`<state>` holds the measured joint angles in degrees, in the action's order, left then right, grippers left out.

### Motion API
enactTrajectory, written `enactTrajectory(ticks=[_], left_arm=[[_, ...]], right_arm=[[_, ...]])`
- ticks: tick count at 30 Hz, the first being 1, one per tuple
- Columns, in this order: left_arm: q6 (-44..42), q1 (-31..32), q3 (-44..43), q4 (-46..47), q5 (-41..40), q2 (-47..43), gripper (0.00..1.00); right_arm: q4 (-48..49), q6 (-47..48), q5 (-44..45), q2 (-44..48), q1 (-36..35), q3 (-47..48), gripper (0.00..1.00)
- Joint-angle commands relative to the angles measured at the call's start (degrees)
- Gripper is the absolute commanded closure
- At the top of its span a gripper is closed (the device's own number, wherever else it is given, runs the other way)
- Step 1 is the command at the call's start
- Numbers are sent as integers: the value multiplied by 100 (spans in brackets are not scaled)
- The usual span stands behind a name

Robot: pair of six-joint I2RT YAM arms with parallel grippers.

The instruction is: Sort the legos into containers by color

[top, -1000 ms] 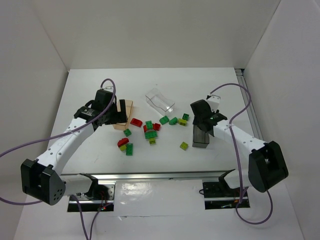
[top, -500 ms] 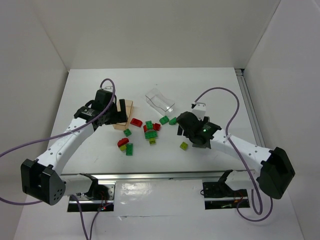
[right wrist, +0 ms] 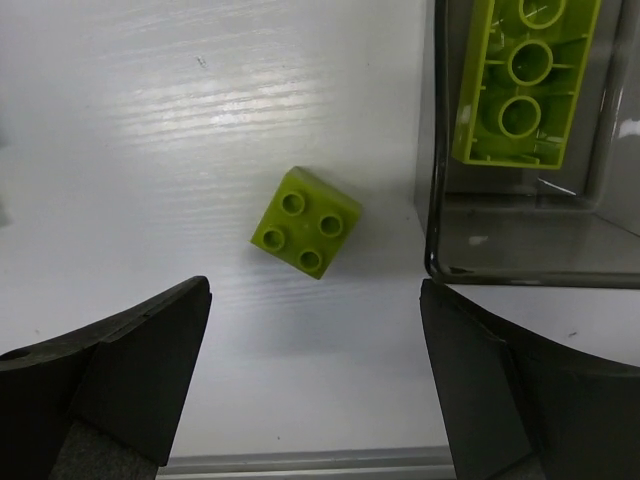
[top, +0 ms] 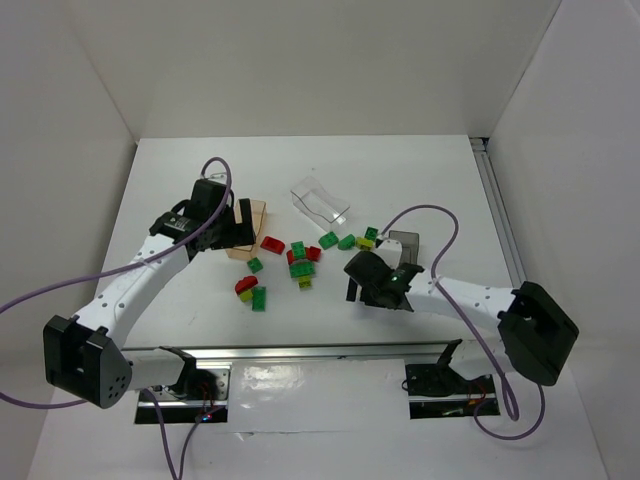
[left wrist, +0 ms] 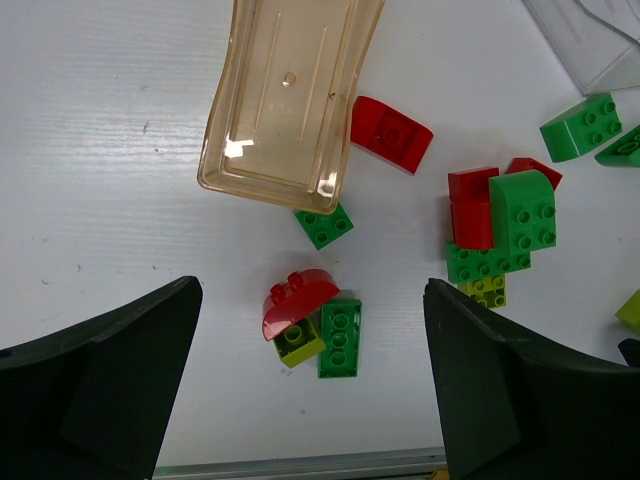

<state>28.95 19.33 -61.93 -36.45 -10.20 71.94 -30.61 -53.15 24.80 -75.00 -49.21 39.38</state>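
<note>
Lining up R pincer [right wrist: 312,290], spread & empty, over lone yellow-green brick [right wrist: 305,222] on counter [right wrist: 180,100] just beside dark grey tub [right wrist: 510,235]. Drop straight, pinch flat sides, keep fingers off tub wall. L pincer [left wrist: 312,290] spread too, above red/green bricks [left wrist: 338,335].

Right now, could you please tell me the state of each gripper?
Left gripper: open, holding nothing.
Right gripper: open, holding nothing, a yellow-green lego lying below it.

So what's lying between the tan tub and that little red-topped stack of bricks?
One small green brick, close against the tan tub at its near rim. The left wrist view shows it clearly.
</note>
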Motion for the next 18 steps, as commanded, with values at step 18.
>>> enactTrajectory(ticks=[18], left_arm=[[128,79,-144,24,-79,4,0]], right_arm=[[742,217,42,-1438,52,914,42]])
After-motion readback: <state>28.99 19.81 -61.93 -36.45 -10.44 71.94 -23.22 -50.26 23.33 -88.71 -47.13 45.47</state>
